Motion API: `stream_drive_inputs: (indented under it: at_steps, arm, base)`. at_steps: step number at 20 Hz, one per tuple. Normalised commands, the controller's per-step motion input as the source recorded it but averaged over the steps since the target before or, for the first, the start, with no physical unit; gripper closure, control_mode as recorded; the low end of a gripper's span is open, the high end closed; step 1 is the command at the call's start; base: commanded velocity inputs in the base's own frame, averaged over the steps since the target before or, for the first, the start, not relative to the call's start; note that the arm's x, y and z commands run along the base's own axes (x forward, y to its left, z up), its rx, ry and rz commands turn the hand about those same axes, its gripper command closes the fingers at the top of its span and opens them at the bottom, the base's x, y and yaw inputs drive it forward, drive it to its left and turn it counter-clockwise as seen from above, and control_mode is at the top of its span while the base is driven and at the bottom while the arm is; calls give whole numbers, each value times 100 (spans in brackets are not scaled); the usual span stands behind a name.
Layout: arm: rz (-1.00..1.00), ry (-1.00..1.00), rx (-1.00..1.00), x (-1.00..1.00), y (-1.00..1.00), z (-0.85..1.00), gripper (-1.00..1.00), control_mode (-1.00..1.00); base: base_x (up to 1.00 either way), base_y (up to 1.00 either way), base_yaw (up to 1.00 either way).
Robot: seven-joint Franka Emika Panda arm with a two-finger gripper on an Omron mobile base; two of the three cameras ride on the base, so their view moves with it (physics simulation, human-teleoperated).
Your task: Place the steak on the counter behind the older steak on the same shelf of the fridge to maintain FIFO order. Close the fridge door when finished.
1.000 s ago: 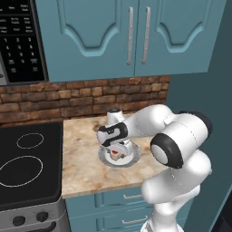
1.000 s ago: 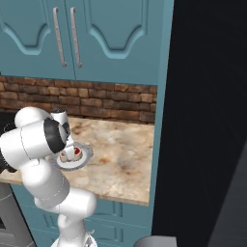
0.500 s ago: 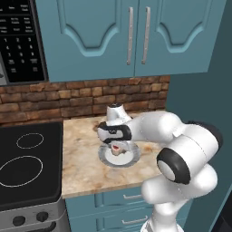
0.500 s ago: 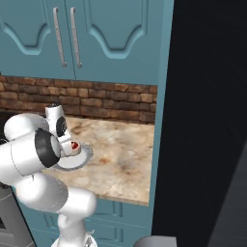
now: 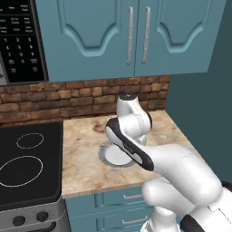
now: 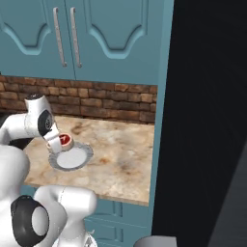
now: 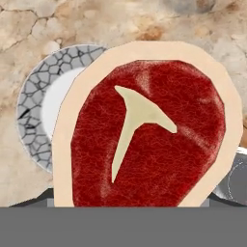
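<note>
Left base view: one counter (image 5: 86, 170), one plate (image 5: 114, 156) on it, one stovetop (image 5: 25, 165) to the left, two upper cabinet doors. The arm's wrist covers the plate's right side; 0.5 s ago the hand sat low on the plate, now it's raised off it.

Right base view: one steak (image 6: 65, 141), held in the gripper (image 6: 57, 143) just above the plate's far-left rim; plate centre bare. Fridge (image 6: 207, 120) is a dark mass on the right. Steak was lower, on the plate, before.

Hand view: steak (image 7: 144, 130) close up, deep red face, pale Y-shaped fat streak, tan-cream rim, over the crackle-rimmed plate (image 7: 36, 101). Fingers clamped on it.
</note>
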Motion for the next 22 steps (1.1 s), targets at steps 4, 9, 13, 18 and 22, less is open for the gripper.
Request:
stream_drive_inputs:
  at_steps: [4,9,13,18,22]
  arm:
    - [-3,6,0,-39,-23,99,100,-100]
    - [0,12,-1,-50,-23,71,100,-100]
    - [-1,14,0,-45,-50,49,100,-100]
    - [-1,7,0,-20,-33,2,100,-100]
    - [0,0,0,0,0,-4,100,-100]
  base:
    - [0,0,0]
    - [0,0,0]
    - [0,0,0]
    - [0,0,0]
    - [0,0,0]
